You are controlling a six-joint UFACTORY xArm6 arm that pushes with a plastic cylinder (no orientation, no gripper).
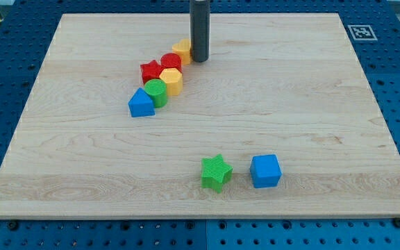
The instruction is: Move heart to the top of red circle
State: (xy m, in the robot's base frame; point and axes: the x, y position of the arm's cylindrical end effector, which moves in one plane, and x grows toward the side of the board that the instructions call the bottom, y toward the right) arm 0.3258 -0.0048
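Standing nearest the view's bottom edge of the wooden board [311, 90] are two blocks side by side but apart: a green star [216, 171] and, to its right, a blue cube [265, 171]. Both sit well away from everything else.

Farther up and left of centre, a chain of blocks runs diagonally toward the view's top right. It starts with a blue block [141, 103] whose top looks peaked, lowest and most to the left. Touching it on the upper right is a green cylinder [156, 91]. Next comes a yellow hexagon [171, 80], pressed against the green one. Behind those two lie a red star [151, 71] on the left and the red circle [171, 62] just to its right, the circle touching the hexagon's far side.

At the far end of the chain is the yellow heart [182, 50], sitting just above and slightly right of the red circle and touching it or very nearly so.

The rod has no jaws to open or close; it comes straight down from the view's top, and my tip [199, 60] rests on the board right against the heart's right side, level with the red circle's upper edge.
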